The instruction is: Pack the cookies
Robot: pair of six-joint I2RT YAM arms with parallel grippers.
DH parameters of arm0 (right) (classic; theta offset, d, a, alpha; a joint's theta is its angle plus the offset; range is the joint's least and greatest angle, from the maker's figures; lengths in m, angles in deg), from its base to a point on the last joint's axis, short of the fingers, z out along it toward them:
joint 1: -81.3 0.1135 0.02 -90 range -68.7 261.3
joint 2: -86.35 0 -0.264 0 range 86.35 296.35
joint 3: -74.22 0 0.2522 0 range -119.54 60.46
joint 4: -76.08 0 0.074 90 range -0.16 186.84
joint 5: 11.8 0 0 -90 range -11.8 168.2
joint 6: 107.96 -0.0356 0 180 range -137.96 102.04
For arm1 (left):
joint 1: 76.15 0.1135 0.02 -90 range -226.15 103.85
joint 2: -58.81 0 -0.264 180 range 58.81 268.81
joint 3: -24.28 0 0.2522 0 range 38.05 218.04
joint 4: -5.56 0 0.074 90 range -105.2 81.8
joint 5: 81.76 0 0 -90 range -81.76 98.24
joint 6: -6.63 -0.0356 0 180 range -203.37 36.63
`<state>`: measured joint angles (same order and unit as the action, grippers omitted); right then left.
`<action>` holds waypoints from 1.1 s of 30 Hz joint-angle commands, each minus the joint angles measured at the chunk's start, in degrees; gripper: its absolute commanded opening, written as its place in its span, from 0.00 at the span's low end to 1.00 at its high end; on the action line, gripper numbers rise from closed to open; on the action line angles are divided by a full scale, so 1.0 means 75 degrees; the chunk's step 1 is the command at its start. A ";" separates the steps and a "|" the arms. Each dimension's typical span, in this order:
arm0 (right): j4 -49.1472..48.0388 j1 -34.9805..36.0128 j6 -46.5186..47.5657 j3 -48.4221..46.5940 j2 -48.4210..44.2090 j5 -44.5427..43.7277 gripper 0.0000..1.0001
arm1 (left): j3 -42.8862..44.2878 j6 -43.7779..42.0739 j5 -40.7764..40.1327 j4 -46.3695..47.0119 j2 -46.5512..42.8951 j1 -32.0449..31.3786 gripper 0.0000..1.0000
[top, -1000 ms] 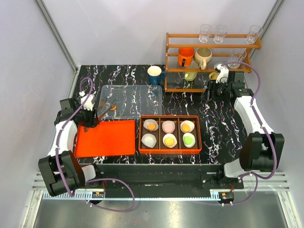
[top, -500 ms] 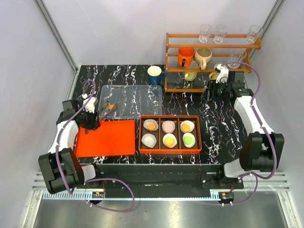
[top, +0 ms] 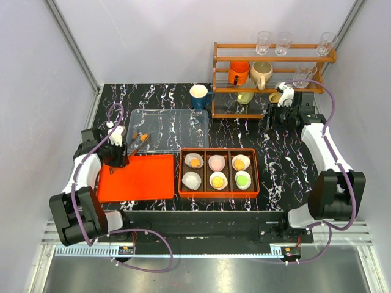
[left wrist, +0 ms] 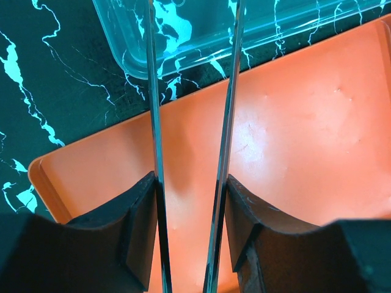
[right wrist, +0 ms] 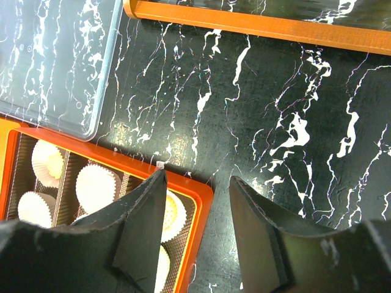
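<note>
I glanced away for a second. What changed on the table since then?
The left gripper, holding the tongs, moved down slightly over the red tray. Nothing was picked up or released. The right gripper, the cookies in their box and the red tray stayed put.

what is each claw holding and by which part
The left claw grips metal tongs, clamping the outer sides of both blades, with the tips sticking out ahead. The right claw is open and holds nothing.
</note>
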<state>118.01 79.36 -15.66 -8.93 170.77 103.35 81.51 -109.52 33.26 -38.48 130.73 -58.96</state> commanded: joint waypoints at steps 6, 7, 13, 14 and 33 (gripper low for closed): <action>-0.0181 -0.0035 0.0091 -0.0100 0.0017 0.0128 0.54 | 0.0263 -0.0181 -0.0031 0.0100 0.0277 -0.0054 0.45; -0.0169 -0.0035 0.0091 -0.0112 0.0006 0.0128 0.54 | 0.0275 -0.0181 -0.0042 0.0089 0.0301 -0.0054 0.45; -0.0169 -0.0035 0.0091 -0.0112 0.0005 0.0128 0.54 | 0.0310 -0.0204 -0.0078 0.0042 0.0383 -0.0101 0.43; -0.0169 -0.0035 0.0091 -0.0112 0.0017 0.0128 0.54 | 0.0310 -0.0216 -0.0101 0.0042 0.0395 -0.0101 0.42; -0.0181 -0.0035 0.0091 -0.0100 0.0029 0.0139 0.54 | 0.0310 -0.0333 -0.0019 -0.0064 0.0161 -0.0230 0.24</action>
<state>118.01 79.36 -15.66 -8.93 170.77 103.35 81.88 -110.59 32.10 -39.42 133.66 -60.41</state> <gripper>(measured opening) 0.542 0.358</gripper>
